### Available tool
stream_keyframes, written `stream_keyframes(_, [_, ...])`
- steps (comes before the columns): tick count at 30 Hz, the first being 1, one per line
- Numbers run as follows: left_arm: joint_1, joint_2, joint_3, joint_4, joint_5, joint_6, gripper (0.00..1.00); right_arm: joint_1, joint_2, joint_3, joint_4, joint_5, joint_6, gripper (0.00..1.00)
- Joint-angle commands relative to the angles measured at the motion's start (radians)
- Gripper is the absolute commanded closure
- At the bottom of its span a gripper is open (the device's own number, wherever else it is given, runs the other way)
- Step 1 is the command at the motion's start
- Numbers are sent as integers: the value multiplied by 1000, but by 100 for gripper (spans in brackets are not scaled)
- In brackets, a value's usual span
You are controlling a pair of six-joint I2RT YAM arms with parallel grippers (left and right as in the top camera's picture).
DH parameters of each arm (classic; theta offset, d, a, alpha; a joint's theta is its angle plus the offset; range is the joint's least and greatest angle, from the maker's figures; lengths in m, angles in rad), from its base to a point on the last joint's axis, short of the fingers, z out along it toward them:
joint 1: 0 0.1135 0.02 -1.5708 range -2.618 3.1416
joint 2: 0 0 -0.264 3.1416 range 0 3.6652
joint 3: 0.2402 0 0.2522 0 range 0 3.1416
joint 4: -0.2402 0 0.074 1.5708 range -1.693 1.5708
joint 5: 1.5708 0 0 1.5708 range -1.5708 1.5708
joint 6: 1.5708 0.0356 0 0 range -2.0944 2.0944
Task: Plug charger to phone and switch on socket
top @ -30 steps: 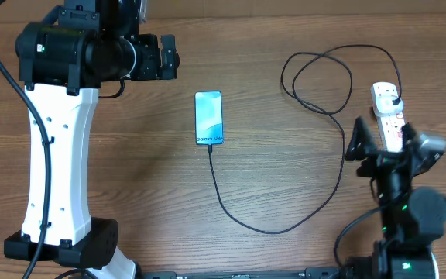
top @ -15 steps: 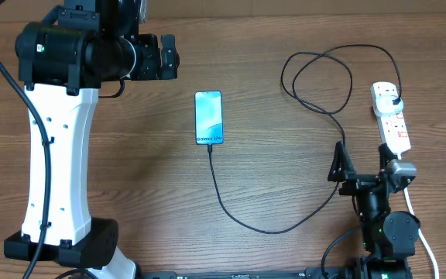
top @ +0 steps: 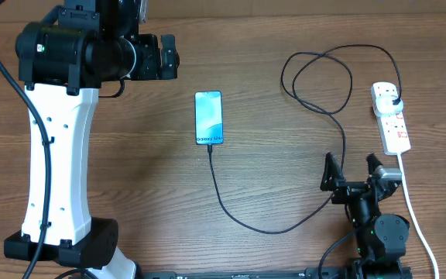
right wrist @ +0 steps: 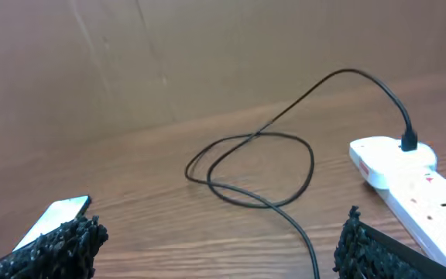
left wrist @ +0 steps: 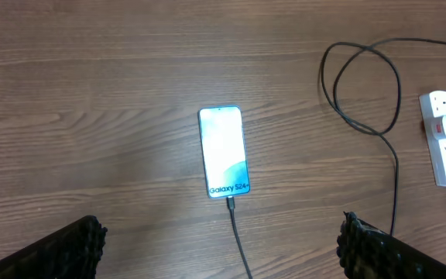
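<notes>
1. L pincer (left wrist: 219, 225) is hanging w/ fingers wide apart, gripping nothing. It is sitting high over the table (top: 145, 194), probably so its cam is taking in the whole layout.
2. The phone (top: 208, 118) is lying flat, screen up and lit, straight ahead of the L pincer and centred betw. its two fingers. Flat and square like that, its port end is facing back toward the pincer, which suits a straight push-in.
3. The charger (top: 342, 143) is running from the phone's near end, where the connector tip (top: 210, 147) is looking seated, though it's too small to be sure. From there it is curving across to the R side.
4. R pincer (top: 352, 172) is also standing apart and empty, low near the table edge. The cable is passing just beside its L finger, then looping further ahead of it.
5. The socket (top: 393, 128) is lying ahead of the R pincer and slightly to its R, well apart from it. The black plug (top: 393, 99) is sitting in the far outlet.
6. Judging by this, both ends are looking connected. Can't tell if the red switch is on. If not, the R pincer is the one placed closest for pressing it.
</notes>
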Motion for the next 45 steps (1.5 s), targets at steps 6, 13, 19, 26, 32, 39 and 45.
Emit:
stream_keyframes(6, [4,-19,5,-2,-3,19,0,8,-72,-11,-1,-1,-24,0])
stream_keyframes(13, [4,-19,5,-2,-3,19,0,7,-72,-11,-1,-1,-24,0])
stream_keyframes(19, [4,-19,5,-2,-3,19,0,7,-72,-11,-1,-1,-24,0])
stream_keyframes(26, [4,-19,5,-2,-3,19,0,7,-72,-11,-1,-2,-24,0])
stream_keyframes(32, [4,-19,3,2,-37,19,0,7,-72,-11,-1,-1,-24,0])
stream_keyframes(39, [5,-92,-71,107,-63,121,0,7,-72,-11,-1,-1,-24,0])
stream_keyframes(45, [11,-332,-453,428,-63,185,0,7,-72,-11,-1,-1,-24,0])
